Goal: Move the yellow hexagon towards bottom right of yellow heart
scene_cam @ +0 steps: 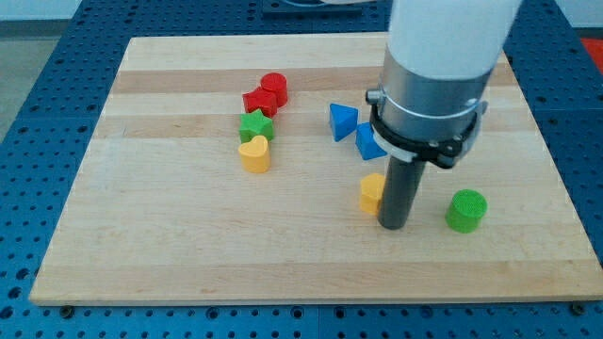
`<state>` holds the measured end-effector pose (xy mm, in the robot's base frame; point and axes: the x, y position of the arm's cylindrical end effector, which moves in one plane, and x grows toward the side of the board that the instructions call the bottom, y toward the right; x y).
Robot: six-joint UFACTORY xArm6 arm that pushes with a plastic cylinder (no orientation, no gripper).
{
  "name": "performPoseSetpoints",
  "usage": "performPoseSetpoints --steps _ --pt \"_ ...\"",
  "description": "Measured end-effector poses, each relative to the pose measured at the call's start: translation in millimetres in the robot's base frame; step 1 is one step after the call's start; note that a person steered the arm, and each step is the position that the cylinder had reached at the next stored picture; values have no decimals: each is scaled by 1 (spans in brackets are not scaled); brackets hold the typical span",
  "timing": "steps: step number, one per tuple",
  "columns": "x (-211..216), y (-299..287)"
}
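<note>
The yellow hexagon (371, 192) lies right of the board's middle, partly hidden by my rod. My tip (393, 226) rests on the board touching the hexagon's right side. The yellow heart (254, 153) lies to the view's left of the hexagon and a little higher, well apart from it, just below the green star (255, 125).
A red star (257, 101) and a red cylinder (273, 88) sit above the green star. A blue triangle and a blue cube lie above the hexagon, the right one partly under the arm. A green cylinder (465, 210) stands right of my tip. The wooden board (141, 235) lies on a blue perforated table.
</note>
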<state>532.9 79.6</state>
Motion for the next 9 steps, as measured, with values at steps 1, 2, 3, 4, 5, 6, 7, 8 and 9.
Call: performPoseSetpoints --steps 1,2,3,4,5,6,7,8,9 --pt "-12 -14" --pt "-12 -11" --pt "-13 19" --pt "-33 24" --pt "-41 -5" --pt "-41 -39" --pt "-32 -36" --pt "-29 -40" --pt "-29 -52"
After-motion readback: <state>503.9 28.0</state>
